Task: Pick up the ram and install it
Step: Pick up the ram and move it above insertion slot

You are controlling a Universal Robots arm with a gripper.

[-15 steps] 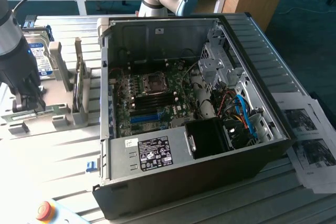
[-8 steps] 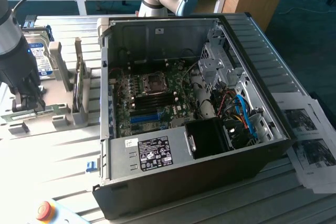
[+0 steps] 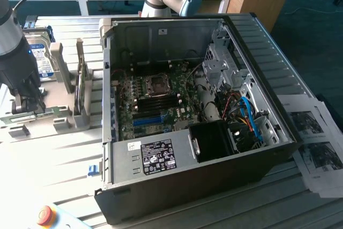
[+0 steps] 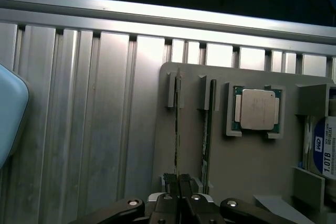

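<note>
One stick is in your grip. Step in hand, as I read it: the pick-up, with the grasp made and the lift not yet done.

The gripper (image 4: 178,182) sits low over one end of the grey holder (image 4: 247,177). Its jaws are nearly together, pinching the upper edge of the ram (image 4: 177,124), and nothing else is between them. The ram stands on edge in the holder's outermost slot. Its other end sits between two small posts, so it looks seated, not raised.

Judgement: getting it free calls for a straight pull up out of the slot with no twist, since the stick is thin and the posts hug it. A second stick (image 4: 208,124) stands just beside it in the next slot, so you have little room to drift sideways.

Further in on the holder, a processor (image 4: 257,109) lies flat in its pocket. A hard drive (image 4: 325,153) stands at the holder's edge past it, apart from the ram.

Off the holder toward the exterior view's right, well apart, the open computer case (image 3: 177,159) lies on its side. Its black memory slots (image 3: 159,100) look empty, so the install is not done.

The ram's look: you see it edge-on, long, very thin and greenish, with no bend visible. Its chips and label are hidden from this angle.
</note>
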